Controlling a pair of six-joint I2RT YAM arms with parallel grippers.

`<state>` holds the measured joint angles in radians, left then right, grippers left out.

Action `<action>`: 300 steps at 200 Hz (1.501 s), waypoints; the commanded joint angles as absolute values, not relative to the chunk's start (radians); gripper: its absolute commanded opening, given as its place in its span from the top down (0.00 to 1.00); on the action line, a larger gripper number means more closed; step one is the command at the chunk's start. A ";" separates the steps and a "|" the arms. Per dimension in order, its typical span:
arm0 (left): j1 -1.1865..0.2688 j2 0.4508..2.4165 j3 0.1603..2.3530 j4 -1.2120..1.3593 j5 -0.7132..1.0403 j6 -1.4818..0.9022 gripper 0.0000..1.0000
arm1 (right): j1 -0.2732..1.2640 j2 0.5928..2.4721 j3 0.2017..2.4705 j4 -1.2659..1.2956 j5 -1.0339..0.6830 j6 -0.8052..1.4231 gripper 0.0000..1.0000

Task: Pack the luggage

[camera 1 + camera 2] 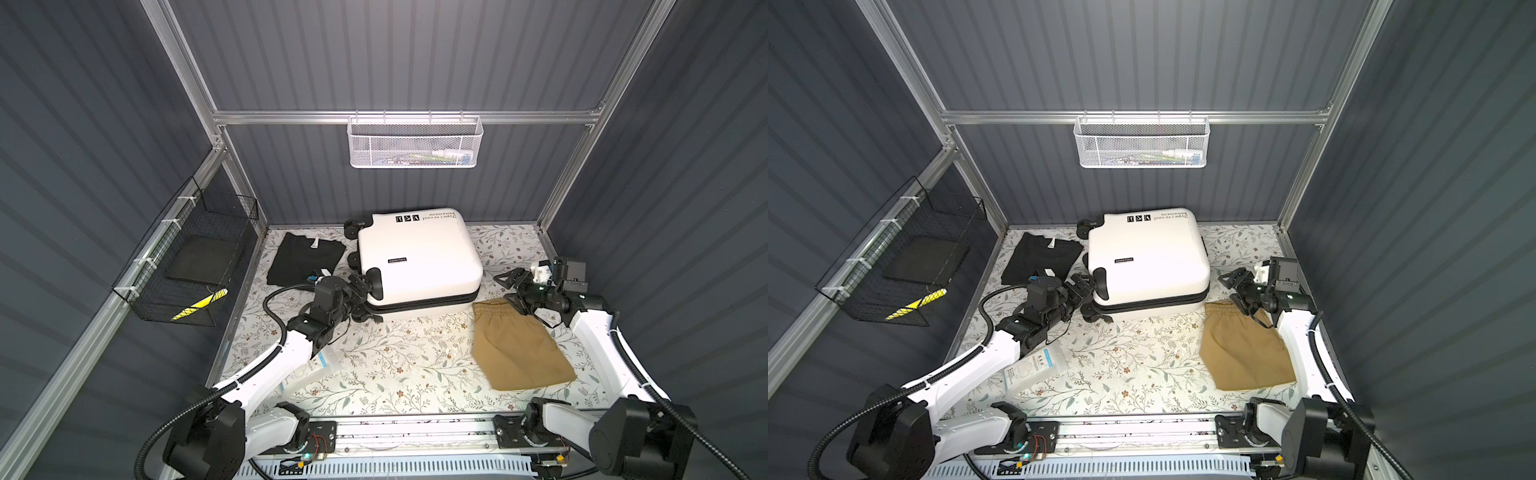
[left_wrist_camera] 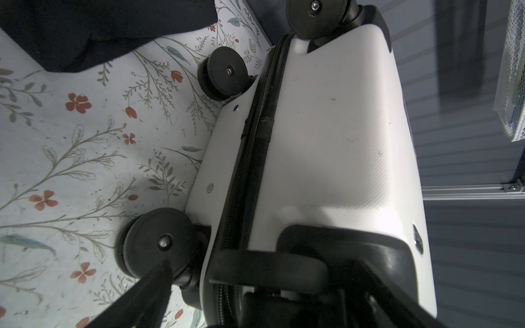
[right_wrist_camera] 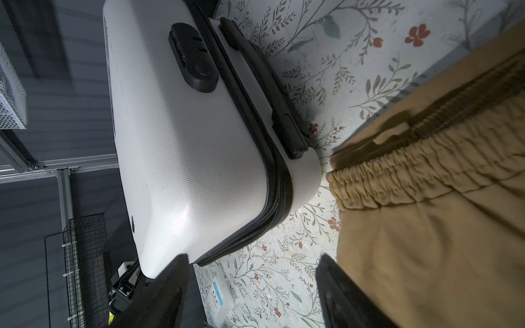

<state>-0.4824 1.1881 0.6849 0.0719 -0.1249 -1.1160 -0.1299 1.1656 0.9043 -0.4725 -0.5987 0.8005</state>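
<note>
The luggage (image 1: 419, 257) (image 1: 1148, 257) is a small white hard-shell suitcase lying flat at the back middle of the floral table, lid down on its lower shell. The black zipper band runs round the seam, and the wheels point left. My left gripper (image 1: 365, 287) (image 1: 1090, 286) is open at the front-left wheel corner. In the left wrist view its fingers (image 2: 147, 292) straddle that end of the luggage (image 2: 326, 127), one beside a wheel (image 2: 159, 241). My right gripper (image 1: 509, 293) (image 1: 1234, 291) (image 3: 252, 284) hangs open and empty just off the luggage's right end (image 3: 184, 142).
Folded tan shorts (image 1: 519, 345) (image 3: 440, 213) lie front right of the luggage, under the right gripper. A folded black shirt (image 1: 305, 257) lies to its left, and a clear packet (image 1: 316, 368) lies under the left arm. A white mesh basket (image 1: 415, 141) hangs on the back wall. A black wire basket (image 1: 187, 266) hangs on the left wall.
</note>
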 commanded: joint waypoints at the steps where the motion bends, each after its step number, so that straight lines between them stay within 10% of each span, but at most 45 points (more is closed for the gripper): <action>1: -0.475 1.200 0.686 0.143 -0.103 -1.111 0.01 | -0.126 1.143 0.910 -0.486 -0.594 0.801 0.28; 164: -0.468 1.233 0.898 0.133 -0.071 -1.047 0.19 | -0.095 1.008 0.687 -0.268 -0.689 0.841 0.28; 300: -0.469 1.052 0.620 0.058 -0.063 -1.167 0.04 | -0.095 1.026 0.693 -0.264 -0.678 0.853 0.28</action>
<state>-0.4641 1.0348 0.6437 0.0227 -0.1081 -1.1336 -0.0978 1.0275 0.6914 -0.2764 -0.6735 0.8494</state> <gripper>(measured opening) 0.960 0.722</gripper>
